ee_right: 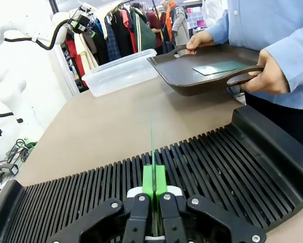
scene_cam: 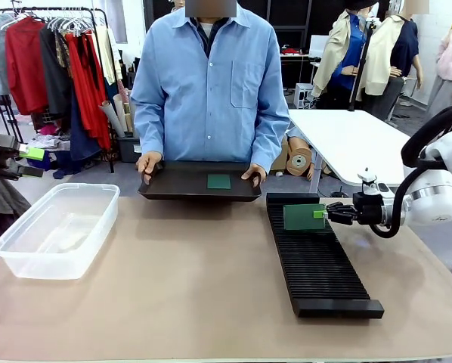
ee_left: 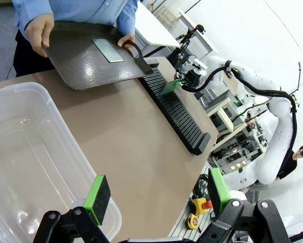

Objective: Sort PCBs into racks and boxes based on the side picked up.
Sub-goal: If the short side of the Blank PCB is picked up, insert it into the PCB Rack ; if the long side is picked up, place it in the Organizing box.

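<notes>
My right gripper (scene_cam: pixel 322 215) (ee_right: pixel 153 178) is shut on a green PCB (scene_cam: pixel 303 217) (ee_right: pixel 152 143), held on edge just over the far end of the long black ribbed rack (scene_cam: pixel 317 261) (ee_right: pixel 212 167). Whether its lower edge sits in a slot I cannot tell. A second PCB (scene_cam: pixel 218 181) (ee_left: pixel 107 49) (ee_right: pixel 221 67) lies flat on the shallow black tray (scene_cam: pixel 182 184) (ee_left: pixel 85 61) that the person holds with both hands at the far edge. My left gripper (ee_left: pixel 156 195) hangs open above the near end of the clear plastic box (scene_cam: pixel 56 227) (ee_left: pixel 25 152) at the left.
The person stands at the far side behind the tray. A white table (scene_cam: pixel 354 140) and a clothes rail (scene_cam: pixel 52 60) are beyond. Bare tabletop (scene_cam: pixel 188 280) lies between box and rack.
</notes>
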`<action>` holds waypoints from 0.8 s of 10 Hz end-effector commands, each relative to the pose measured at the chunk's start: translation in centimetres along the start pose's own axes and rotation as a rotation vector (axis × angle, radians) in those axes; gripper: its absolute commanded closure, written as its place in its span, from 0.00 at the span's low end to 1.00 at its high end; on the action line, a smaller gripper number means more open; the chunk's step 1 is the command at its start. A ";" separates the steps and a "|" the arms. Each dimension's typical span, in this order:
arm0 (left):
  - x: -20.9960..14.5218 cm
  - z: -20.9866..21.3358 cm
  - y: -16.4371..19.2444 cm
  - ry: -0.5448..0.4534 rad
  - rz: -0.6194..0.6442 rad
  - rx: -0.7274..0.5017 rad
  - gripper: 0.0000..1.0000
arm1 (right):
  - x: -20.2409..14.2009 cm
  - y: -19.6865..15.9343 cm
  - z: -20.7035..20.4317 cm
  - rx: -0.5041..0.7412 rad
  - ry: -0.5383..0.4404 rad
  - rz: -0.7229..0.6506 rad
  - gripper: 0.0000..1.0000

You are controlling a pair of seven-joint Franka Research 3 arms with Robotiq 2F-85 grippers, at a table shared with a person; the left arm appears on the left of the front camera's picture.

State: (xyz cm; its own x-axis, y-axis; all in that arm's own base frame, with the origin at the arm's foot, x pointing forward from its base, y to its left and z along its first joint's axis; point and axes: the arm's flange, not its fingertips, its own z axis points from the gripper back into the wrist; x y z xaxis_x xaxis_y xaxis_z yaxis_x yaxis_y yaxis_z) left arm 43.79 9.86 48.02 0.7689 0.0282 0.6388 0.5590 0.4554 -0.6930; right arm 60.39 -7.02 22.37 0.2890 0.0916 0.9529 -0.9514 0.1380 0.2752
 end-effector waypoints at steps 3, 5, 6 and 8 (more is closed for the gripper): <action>0.0 0.1 -0.1 -0.005 -0.002 -0.005 0.00 | -2.3 -1.8 0.1 0.038 0.066 0.010 1.00; 0.0 0.1 -0.1 -0.005 -0.002 -0.005 0.00 | -2.7 -2.4 0.2 0.056 0.053 0.005 1.00; 0.0 0.1 -0.1 -0.005 -0.002 -0.005 0.00 | -2.6 -2.3 0.1 0.055 0.056 0.015 1.00; 0.0 0.1 -0.1 -0.005 -0.002 -0.005 0.00 | -2.9 -2.2 0.1 0.064 0.049 0.022 1.00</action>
State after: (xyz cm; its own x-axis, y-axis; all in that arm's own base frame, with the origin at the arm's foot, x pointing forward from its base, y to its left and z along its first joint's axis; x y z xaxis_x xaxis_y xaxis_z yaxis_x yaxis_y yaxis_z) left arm 43.79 9.86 48.02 0.7689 0.0282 0.6388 0.5590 0.4554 -0.6930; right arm 61.71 -7.49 20.83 0.2795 0.0839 0.9565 -0.9587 0.0781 0.2733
